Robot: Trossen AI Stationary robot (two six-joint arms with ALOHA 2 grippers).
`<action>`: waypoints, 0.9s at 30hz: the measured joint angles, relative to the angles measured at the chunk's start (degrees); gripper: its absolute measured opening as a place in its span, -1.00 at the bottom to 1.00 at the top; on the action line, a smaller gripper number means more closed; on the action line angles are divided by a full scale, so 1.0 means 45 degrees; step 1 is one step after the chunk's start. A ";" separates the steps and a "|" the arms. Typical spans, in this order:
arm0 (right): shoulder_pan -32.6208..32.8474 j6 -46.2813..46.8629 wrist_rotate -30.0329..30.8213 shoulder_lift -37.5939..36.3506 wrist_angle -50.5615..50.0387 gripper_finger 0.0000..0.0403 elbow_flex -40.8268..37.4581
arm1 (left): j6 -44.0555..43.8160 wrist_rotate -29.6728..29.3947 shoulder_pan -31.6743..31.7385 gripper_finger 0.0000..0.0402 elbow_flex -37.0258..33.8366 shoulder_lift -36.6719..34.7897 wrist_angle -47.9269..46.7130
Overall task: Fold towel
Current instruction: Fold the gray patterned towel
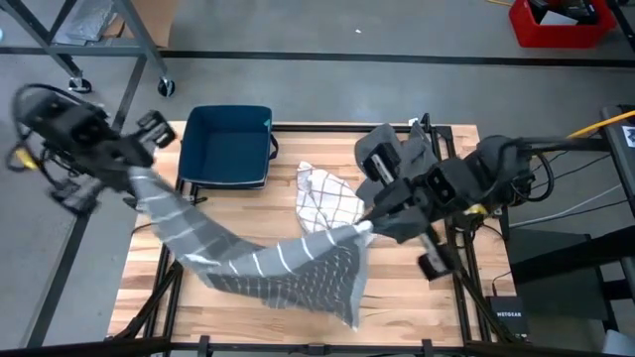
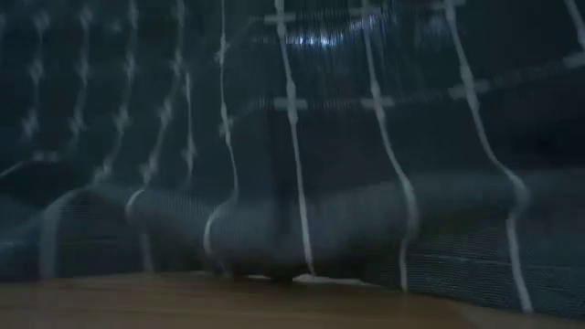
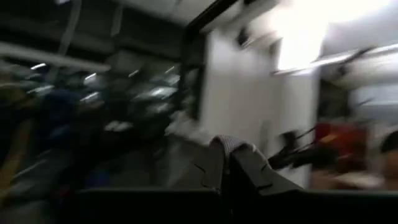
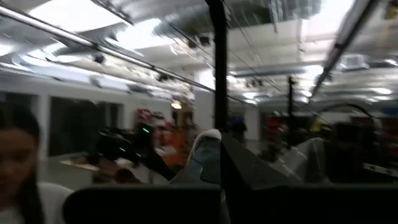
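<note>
A grey towel with white stripes [image 1: 268, 263] hangs between my two grippers above the wooden table. In the low view the towel [image 2: 292, 164] fills the picture and its lower edge [image 2: 274, 270] hangs above the tabletop. My left gripper [image 1: 134, 171] is raised over the table's left edge, shut on one end. My right gripper [image 1: 369, 230] is over the table's middle right, shut on the other end. A white checked cloth [image 1: 325, 196] lies on the table behind the towel. My left gripper pinches a corner of the towel [image 3: 227, 144] between its two fingers; a small bunch of cloth shows at their free ends. The towel runs down from it in a slanting band. My right gripper pinches another corner [image 4: 208, 138] between its fingers; the cloth hangs below it, sagging toward the table.
A dark blue bin [image 1: 228, 147] stands at the table's far left part. A red container [image 1: 558, 22] sits on the floor beyond the table. A person [image 4: 22, 168] shows in the room in the right wrist view. Bare wood [image 1: 417, 317] lies at the near right.
</note>
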 joint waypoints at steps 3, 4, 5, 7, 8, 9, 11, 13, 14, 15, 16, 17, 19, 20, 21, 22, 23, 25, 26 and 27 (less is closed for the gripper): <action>-0.0005 -0.0594 0.0906 0.0000 -0.0875 -0.99 -0.0009 | 0.0939 -0.2101 0.0004 -1.00 -0.0005 -0.0009 -0.1201; -0.0005 -0.0939 0.1301 -0.0014 -0.1091 -0.99 -0.0009 | 0.1232 -0.2766 0.0005 -1.00 -0.0005 -0.0013 -0.1499; -0.0005 -0.1349 0.1771 -0.0050 -0.1332 -0.99 -0.0009 | 0.1576 -0.3406 0.0005 -1.00 -0.0005 -0.0014 -0.1689; -0.0005 -0.2159 0.2870 -0.0146 -0.1716 -0.99 -0.0009 | 0.2355 -0.4609 0.0005 -1.00 -0.0005 -0.0014 -0.1881; -0.0005 -0.2615 0.3459 -0.0218 -0.1916 -0.99 -0.0009 | 0.2823 -0.5159 0.0000 -1.00 -0.0005 -0.0014 -0.1928; -0.0017 -0.3041 0.4053 -0.0278 -0.2031 -0.99 -0.0009 | 0.3309 -0.5696 0.0003 -1.00 -0.0005 -0.0014 -0.1946; -0.0101 -0.3835 0.5141 -0.0420 -0.2309 -0.99 0.0000 | 0.4373 -0.6729 0.0044 -1.00 -0.0005 -0.0019 -0.1904; -0.0248 -0.4373 0.5955 -0.0522 -0.2687 -0.99 0.0006 | 0.5415 -0.7683 0.0049 -1.00 -0.0005 -0.0024 -0.1907; -0.0354 -0.4522 0.6237 -0.0538 -0.2933 -0.99 0.0006 | 0.5823 -0.8120 0.0049 -1.00 -0.0005 -0.0029 -0.1937; -0.0480 -0.4577 0.6423 -0.0572 -0.3229 -0.99 0.0006 | 0.6177 -0.8489 0.0053 -1.00 -0.0005 -0.0029 -0.1993; -0.0607 -0.4628 0.6556 -0.0583 -0.3568 -0.99 0.0006 | 0.6502 -0.8779 0.0053 -1.00 -0.0005 -0.0029 -0.2064; -0.0759 -0.4676 0.6673 -0.0584 -0.3939 -0.99 0.0006 | 0.6813 -0.9052 0.0049 -1.00 -0.0005 -0.0029 -0.2077; -0.1103 -0.4737 0.6881 -0.0593 -0.4682 -0.99 0.0006 | 0.7535 -0.9574 0.0049 -1.00 -0.0005 -0.0024 -0.2077; -0.1279 -0.4737 0.6928 -0.0593 -0.5083 -0.99 0.0006 | 0.7833 -0.9822 0.0049 -1.00 -0.0005 -0.0024 -0.2076; -0.1467 -0.4741 0.6929 -0.0593 -0.5478 -0.99 0.0006 | 0.8068 -1.0067 0.0049 -1.00 -0.0005 -0.0024 -0.2071; -0.1624 -0.4742 0.6929 -0.0593 -0.5803 -0.99 0.0002 | 0.8295 -1.0266 0.0049 -1.00 -0.0005 -0.0001 -0.2071; -0.1772 -0.4742 0.6931 -0.0593 -0.5996 -0.99 -0.0002 | 0.8562 -1.0451 0.0049 -1.00 -0.0005 0.0000 -0.1993; -0.1979 -0.4726 0.6915 -0.0588 -0.5700 -0.99 -0.0013 | 0.8964 -1.0566 0.0050 -1.00 -0.0010 0.0000 -0.1476; -0.2041 -0.4724 0.6825 -0.0589 -0.5377 -0.99 -0.0001 | 0.9128 -1.0566 0.0043 -1.00 -0.0010 0.0003 -0.1021; -0.2048 -0.4723 0.6644 -0.0594 -0.5114 -0.99 0.0094 | 0.9278 -1.0562 0.0006 -1.00 -0.0010 0.0005 -0.0527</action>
